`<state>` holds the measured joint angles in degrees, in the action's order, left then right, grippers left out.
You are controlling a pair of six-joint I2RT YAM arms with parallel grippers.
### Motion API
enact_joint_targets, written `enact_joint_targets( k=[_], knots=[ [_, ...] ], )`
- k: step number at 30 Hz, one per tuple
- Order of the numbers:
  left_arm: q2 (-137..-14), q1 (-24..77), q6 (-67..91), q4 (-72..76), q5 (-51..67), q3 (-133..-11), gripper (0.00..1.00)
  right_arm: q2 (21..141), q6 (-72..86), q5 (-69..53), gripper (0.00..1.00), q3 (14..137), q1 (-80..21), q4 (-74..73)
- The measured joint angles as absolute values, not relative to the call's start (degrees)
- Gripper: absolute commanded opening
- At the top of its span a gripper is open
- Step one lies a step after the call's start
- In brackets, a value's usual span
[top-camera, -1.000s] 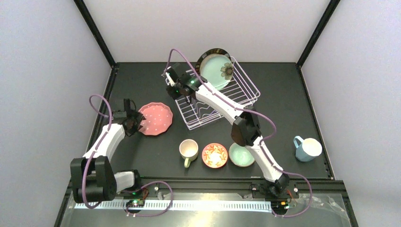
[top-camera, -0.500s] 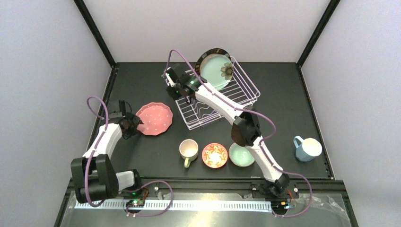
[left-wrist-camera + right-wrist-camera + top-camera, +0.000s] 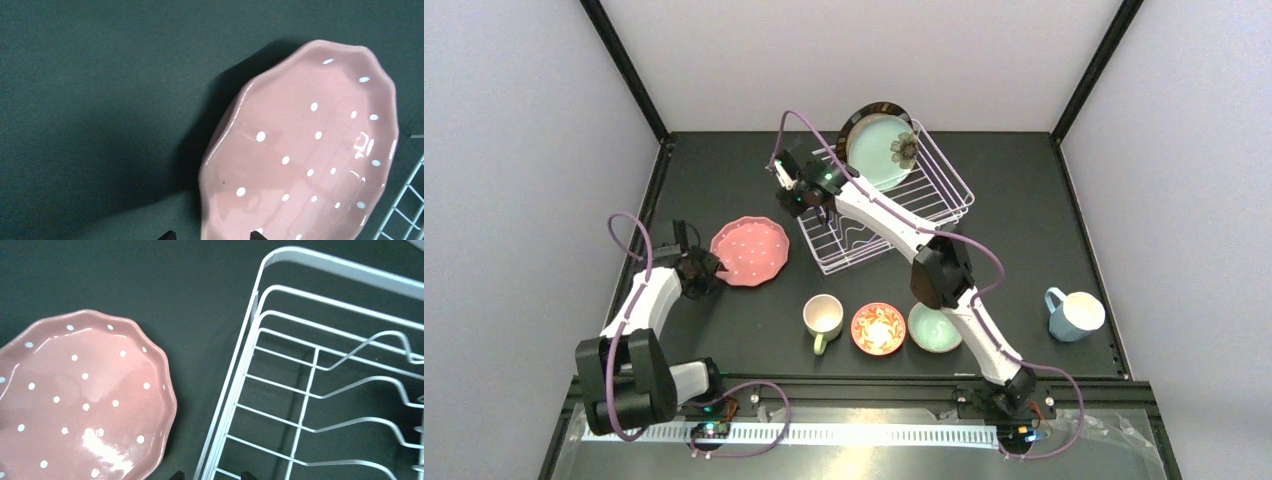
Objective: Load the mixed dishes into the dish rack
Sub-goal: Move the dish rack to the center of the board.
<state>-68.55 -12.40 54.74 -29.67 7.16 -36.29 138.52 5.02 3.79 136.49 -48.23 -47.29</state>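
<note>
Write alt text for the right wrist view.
A pink dotted scalloped plate lies flat on the dark table at lower left, just clear of the white wire dish rack, whose wavy dividers fill the right.

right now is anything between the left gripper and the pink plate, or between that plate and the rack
Nothing between those two: the left gripper has its open jaws straddling the pink plate rim. Between plate and dish rack only bare table shows, but the right gripper hovers open over the rack corner facing the plate.

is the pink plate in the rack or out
Out: the pink dotted scalloped plate sits on the dark table beside the white wire rack.
</note>
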Motion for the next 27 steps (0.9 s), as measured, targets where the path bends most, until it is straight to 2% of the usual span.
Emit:
enact_joint_targets(
  k=[3, 5, 6, 10, 12, 16, 27],
  knots=[
    [-68.6, -12.8, 54.4, -29.6, 7.5, -35.3, 0.84, 139.8, 5.1, 3.1, 0.64, 136.4, -48.2, -47.3],
    [-68.6, -13.1, 54.3, -29.6, 7.8, -34.7, 0.84, 140.7, 5.3, 2.5, 0.59, 136.4, -48.3, -47.4],
    [-68.6, -13.2, 54.2, -29.5, 7.8, -34.5, 0.84, 141.2, 5.5, 2.3, 0.51, 136.3, -48.3, -47.4],
    [-68.6, -13.3, 54.0, -29.5, 8.1, -34.1, 0.84, 142.6, 6.5, 2.1, 0.08, 136.7, -48.7, -47.2],
    [-68.6, -13.5, 53.9, -29.5, 8.3, -34.1, 0.84, 143.0, 8.3, 4.4, 0.01, 137.8, -49.0, -48.3],
    [-68.6, -14.0, 53.5, -29.5, 8.4, -34.1, 0.84, 144.5, 10.5, 8.8, 0.00, 140.9, -48.8, -50.7],
    [-68.6, -14.6, 52.6, -29.1, 8.5, -34.1, 0.84, 146.8, 9.8, 8.5, 0.00, 143.6, -47.4, -47.7]
  ],
)
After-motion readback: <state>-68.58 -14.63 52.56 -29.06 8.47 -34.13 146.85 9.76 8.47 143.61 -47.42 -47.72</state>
